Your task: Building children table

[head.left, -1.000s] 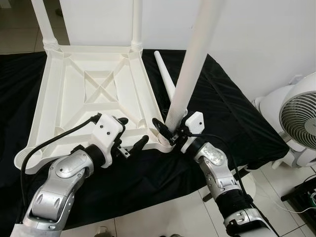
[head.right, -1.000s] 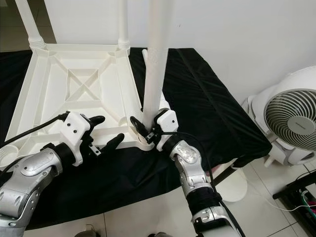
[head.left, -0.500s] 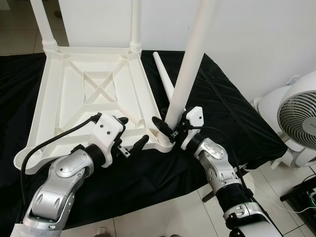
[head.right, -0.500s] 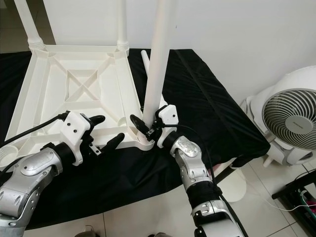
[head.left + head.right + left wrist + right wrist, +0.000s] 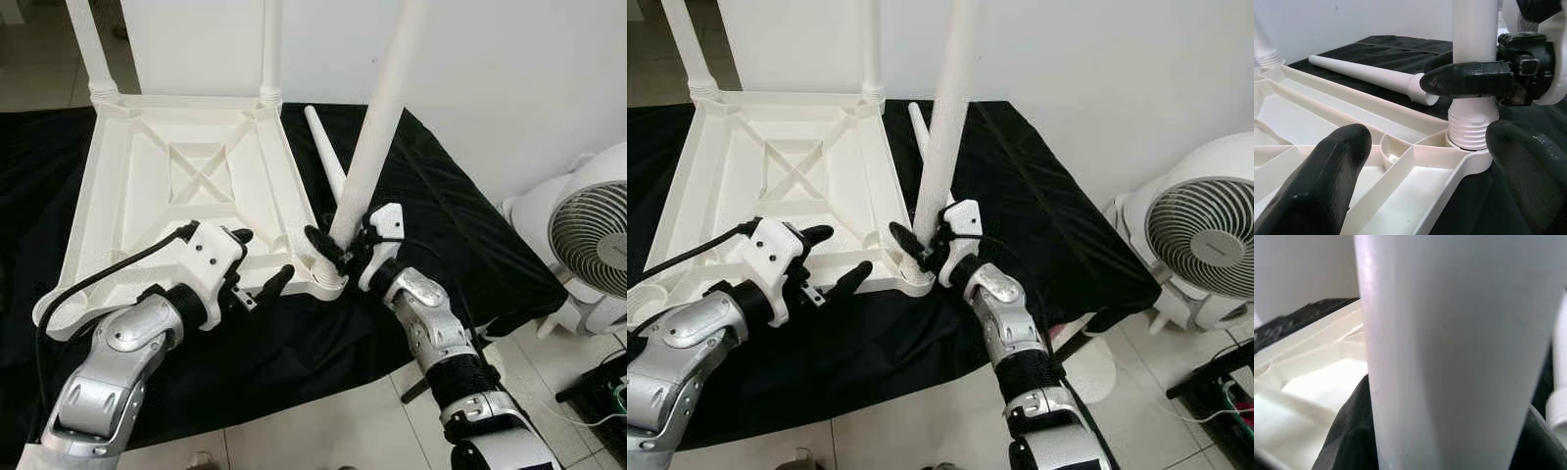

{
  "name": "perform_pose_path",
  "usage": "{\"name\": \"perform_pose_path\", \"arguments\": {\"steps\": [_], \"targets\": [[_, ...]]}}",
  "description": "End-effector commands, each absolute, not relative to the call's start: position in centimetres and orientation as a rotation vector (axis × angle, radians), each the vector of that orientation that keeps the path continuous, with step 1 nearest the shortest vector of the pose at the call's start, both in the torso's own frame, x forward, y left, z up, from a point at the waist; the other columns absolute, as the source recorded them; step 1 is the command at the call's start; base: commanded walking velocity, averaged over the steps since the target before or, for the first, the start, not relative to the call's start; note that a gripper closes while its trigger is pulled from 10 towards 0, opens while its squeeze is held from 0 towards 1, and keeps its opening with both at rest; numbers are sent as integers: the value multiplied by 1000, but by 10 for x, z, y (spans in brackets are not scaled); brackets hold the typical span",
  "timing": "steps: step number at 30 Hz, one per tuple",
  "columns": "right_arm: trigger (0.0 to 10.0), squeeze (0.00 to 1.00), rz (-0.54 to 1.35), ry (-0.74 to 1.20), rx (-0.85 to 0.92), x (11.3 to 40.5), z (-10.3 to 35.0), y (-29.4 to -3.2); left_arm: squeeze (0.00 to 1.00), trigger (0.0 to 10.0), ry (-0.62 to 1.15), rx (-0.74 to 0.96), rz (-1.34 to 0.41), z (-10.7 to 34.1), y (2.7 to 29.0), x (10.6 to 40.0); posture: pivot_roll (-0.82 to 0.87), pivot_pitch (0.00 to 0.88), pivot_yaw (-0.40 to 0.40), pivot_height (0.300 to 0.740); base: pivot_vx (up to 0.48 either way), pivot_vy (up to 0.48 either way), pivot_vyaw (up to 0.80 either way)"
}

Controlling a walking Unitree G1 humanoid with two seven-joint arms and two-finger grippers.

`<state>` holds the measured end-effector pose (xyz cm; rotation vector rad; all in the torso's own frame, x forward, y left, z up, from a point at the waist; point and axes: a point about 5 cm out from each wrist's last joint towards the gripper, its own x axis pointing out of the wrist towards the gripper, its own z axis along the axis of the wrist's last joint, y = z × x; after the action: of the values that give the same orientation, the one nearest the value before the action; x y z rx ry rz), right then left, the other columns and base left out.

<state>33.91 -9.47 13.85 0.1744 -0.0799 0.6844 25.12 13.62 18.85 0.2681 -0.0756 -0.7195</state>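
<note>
Between right jaws: table leg (image 5: 370, 147).

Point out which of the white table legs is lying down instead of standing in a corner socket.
The loose leg lying flat on the black cloth, beside the upturned tabletop. The other three stand upright in corner sockets, the nearest one gripped by the right gripper.

White plastic tabletop (image 5: 186, 186) upside down, ribbed X pattern underneath; white legs: held leg (image 5: 377, 117), loose leg (image 5: 323, 162) lying on a black cloth (image 5: 460, 245). Silver arms, black fingers on left tool (image 5: 260, 264) and right tool (image 5: 333, 250), white wrist housings. White fan (image 5: 593, 235), grey grille. Pale tiled floor (image 5: 323, 431).
</note>
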Motion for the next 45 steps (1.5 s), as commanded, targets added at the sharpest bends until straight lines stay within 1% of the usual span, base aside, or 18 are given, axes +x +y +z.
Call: {"name": "perform_pose_path", "arguments": {"steps": [1, 6, 11, 18, 27, 36, 37, 38, 45], "targets": [[10000, 0, 551, 111, 240, 333, 98, -116, 0, 10000, -81, 266, -698, 191, 137, 252, 159, 88, -102, 740, 0, 0, 0], [10000, 0, 497, 82, 313, 331, 98, -121, 0, 10000, -81, 270, -697, 192, 138, 252, 159, 86, -99, 740, 0, 0, 0], [10000, 0, 489, 65, 273, 330, 98, -123, 0, 10000, -79, 269, -698, 192, 138, 252, 156, 85, -95, 740, 0, 0, 0], [10000, 0, 524, 42, 212, 327, 101, -118, 0, 10000, -81, 273, -699, 193, 139, 252, 156, 84, -94, 740, 0, 0, 0], [10000, 0, 584, 41, 89, 316, 90, -116, 0, 10000, -81, 282, -675, 196, 146, 252, 161, 98, -93, 740, 0, 0, 0], [10000, 0, 610, 31, 58, 308, 84, -120, 0, 10000, -83, 291, -662, 198, 149, 253, 159, 102, -92, 740, 0, 0, 0], [10000, 0, 615, 22, 48, 307, 84, -120, 0, 10000, -84, 291, -660, 198, 150, 253, 157, 103, -91, 740, 0, 0, 0], [10000, 0, 652, -3, 3, 301, 84, -119, 0, 10000, -85, 288, -657, 199, 150, 253, 156, 104, -90, 740, 0, 0, 0], [10000, 0, 669, -18, -26, 296, 82, -118, 0, 10000, -86, 287, -657, 200, 151, 253, 153, 108, -89, 740, 0, 0, 0]]}}
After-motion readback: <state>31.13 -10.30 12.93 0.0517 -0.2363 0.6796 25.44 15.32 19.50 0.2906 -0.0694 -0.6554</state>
